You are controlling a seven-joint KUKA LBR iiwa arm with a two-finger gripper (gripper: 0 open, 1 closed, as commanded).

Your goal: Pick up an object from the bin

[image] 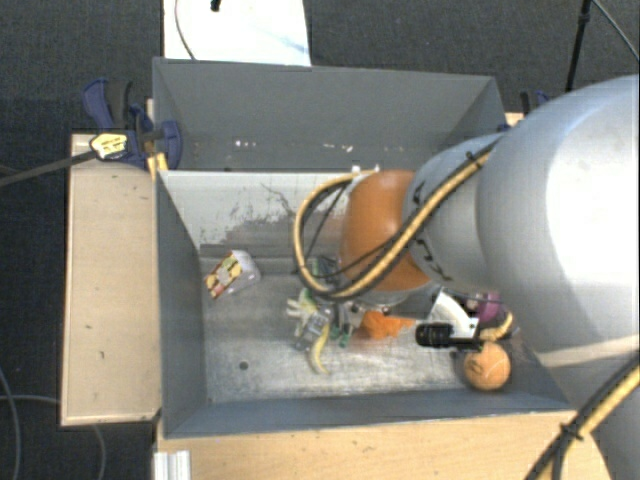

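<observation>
My gripper (322, 320) is low in the middle of the bin, under the arm's orange cover. It is down among a small cluster of things: a pale yellow-green curved piece (318, 354) just below it and a small grey-white piece (300, 308) at its left. An orange thing (381, 324) lies right beside it on the right, partly hidden by the cover. Whether anything is held is hidden.
A small yellow, red and white packet (230, 273) lies alone at the left. At the right lie a black-and-white tool (446, 332), a purple piece (488, 309) and an orange-brown ball (487, 367). The arm covers the bin's right side.
</observation>
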